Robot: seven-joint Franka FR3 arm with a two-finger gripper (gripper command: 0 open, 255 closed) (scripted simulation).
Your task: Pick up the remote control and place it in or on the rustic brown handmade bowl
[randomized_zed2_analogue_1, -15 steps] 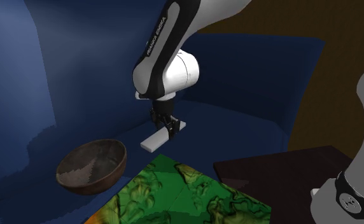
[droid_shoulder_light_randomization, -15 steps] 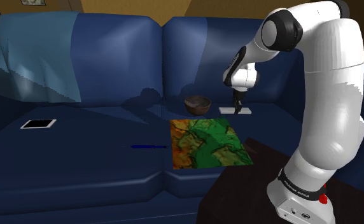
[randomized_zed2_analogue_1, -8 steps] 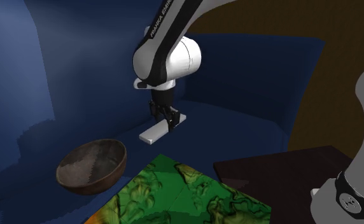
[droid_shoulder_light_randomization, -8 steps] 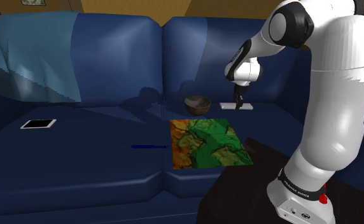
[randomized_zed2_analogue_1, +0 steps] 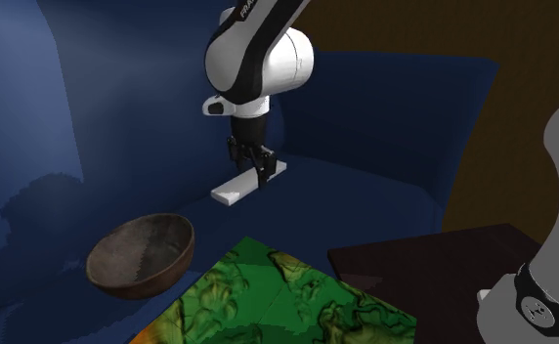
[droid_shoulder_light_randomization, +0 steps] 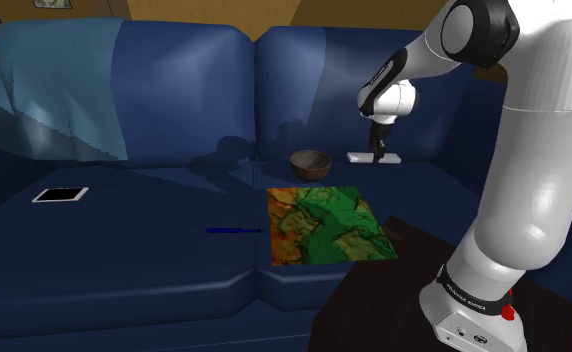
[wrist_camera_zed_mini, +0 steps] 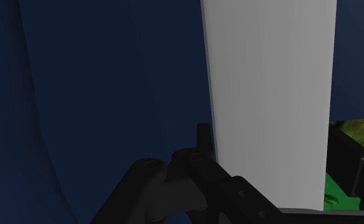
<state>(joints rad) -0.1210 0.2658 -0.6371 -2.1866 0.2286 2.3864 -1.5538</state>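
A dark blue sofa [droid_shoulder_light_randomization: 184,80] runs across the shoulder view, with a pale blue blanket [droid_shoulder_light_randomization: 44,90] draped over its back at that view's left. On the seat lie a white-framed tablet [droid_shoulder_light_randomization: 60,195] with a dark screen, a thin dark blue stick [droid_shoulder_light_randomization: 232,231] and a flat square mat [droid_shoulder_light_randomization: 324,225] patterned green, orange and yellow. A dark brown table [droid_shoulder_light_randomization: 374,310] stands near the mat's corner.
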